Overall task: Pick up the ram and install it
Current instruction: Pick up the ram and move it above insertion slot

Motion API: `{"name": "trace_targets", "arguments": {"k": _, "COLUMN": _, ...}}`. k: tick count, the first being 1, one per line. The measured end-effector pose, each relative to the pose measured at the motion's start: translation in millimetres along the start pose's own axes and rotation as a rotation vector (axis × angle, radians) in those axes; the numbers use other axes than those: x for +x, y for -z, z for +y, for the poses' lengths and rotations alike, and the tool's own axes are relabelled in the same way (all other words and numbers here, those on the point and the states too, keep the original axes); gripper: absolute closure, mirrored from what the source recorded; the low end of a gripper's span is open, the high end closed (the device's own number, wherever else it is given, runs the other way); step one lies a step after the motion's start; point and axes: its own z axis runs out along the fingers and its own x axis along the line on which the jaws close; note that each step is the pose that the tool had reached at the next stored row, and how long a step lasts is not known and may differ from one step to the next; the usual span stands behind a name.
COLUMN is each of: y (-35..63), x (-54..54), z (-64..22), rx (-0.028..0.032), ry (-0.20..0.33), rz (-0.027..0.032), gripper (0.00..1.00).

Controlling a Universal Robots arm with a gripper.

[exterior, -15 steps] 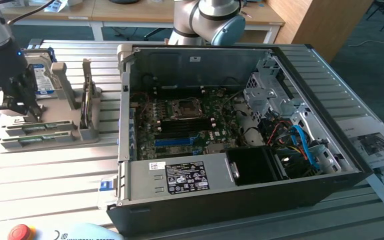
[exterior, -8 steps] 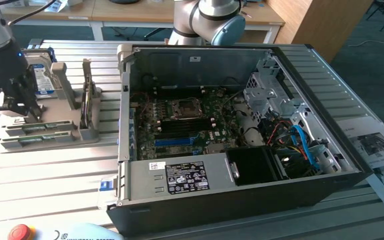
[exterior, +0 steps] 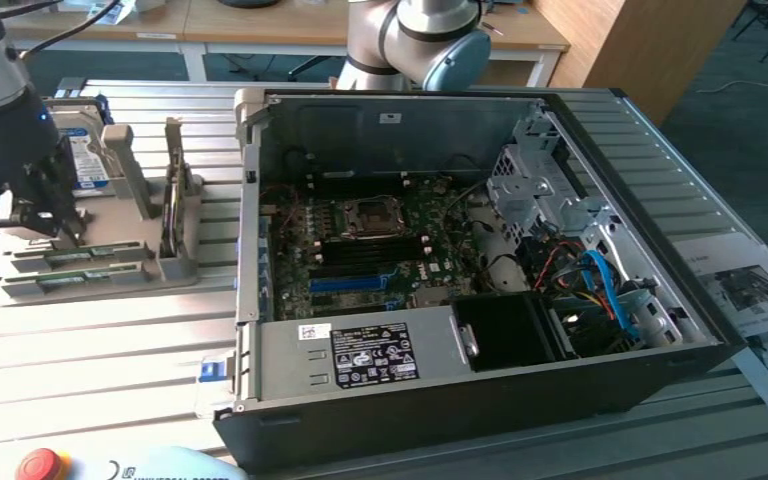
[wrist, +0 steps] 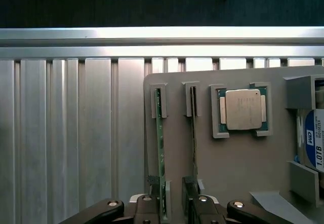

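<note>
I read the tool (wrist: 174,206) part open over the tray (wrist: 238,163); its slots hold ram (wrist: 161,133), CPU (wrist: 243,109), drive (wrist: 315,143). Ribbed counter (wrist: 66,133) beneath.

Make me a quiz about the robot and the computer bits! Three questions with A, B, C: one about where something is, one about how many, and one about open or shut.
1. Where do the ram sticks stand?
A. In slots of the grey holder
B. In a cardboard box
C. On a chair

2. How many ram sticks are in the holder?
A. One
B. Two
C. Five

3. How is the claw?
A. Shut on a screwdriver
B. Shut tight on nothing
C. Open

Answers:
1 A: the wrist view shows them standing on edge in the holder's slots.
2 B: two thin sticks stand side by side, next to the square chip.
3 C: its two fingers stand apart near the ends of the sticks.
</note>
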Motion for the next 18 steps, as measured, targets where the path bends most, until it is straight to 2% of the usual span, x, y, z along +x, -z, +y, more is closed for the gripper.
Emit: {"name": "trace_targets", "arguments": {"k": 18, "y": -17.6, "x": 1.2, "z": 0.2, "rx": 0.0001, "ry": 0.0, "rz": 0.0, "gripper": 0.69}}
